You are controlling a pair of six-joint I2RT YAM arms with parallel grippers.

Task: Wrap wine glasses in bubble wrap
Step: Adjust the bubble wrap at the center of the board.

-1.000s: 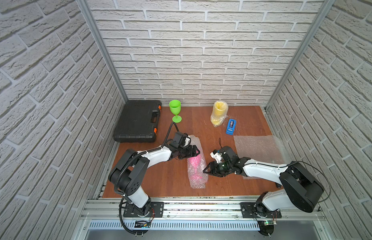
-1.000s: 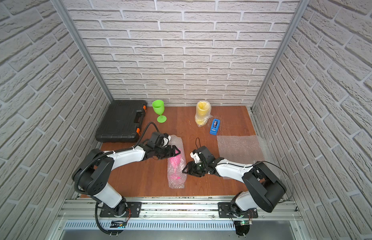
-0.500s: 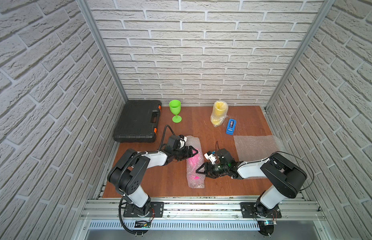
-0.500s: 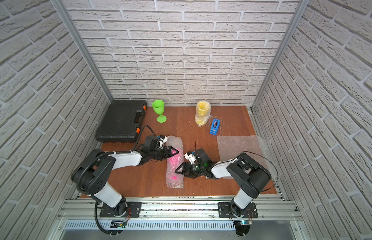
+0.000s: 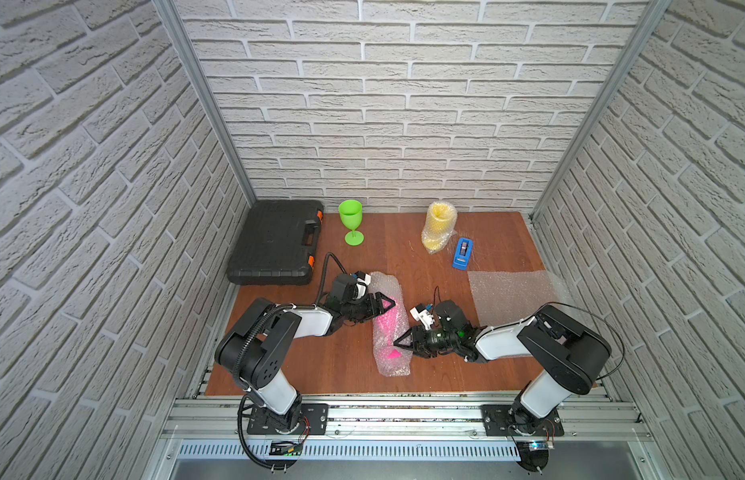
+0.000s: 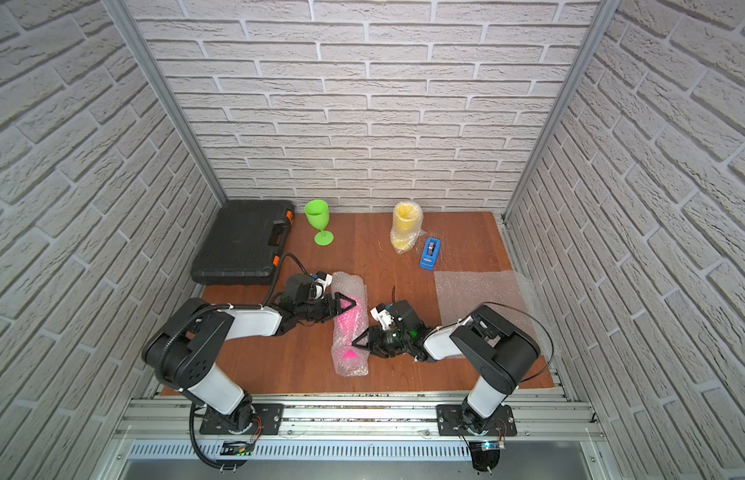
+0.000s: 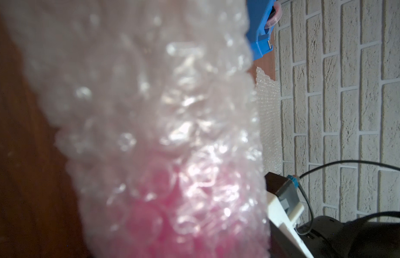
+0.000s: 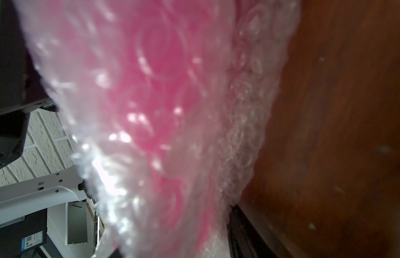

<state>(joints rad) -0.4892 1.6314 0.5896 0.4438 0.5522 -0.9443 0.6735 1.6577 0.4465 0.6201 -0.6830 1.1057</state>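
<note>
White brick walls, aluminium corner posts, reddish-brown wooden floor.

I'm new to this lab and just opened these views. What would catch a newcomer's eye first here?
The neon pink plastic goblet rolled in clear bubble wrap lies mid-table, with the left claw and right claw close against its sides. At the back, a bare lime green plastic goblet stands upright beside a black plastic case, and a yellow goblet in bubble wrap sits near a blue tape dispenser.

Wooden table held six things.
Case, green goblet, wrapped yellow goblet, tape dispenser, bubble wrap sheet, wrapped pink goblet.
</note>
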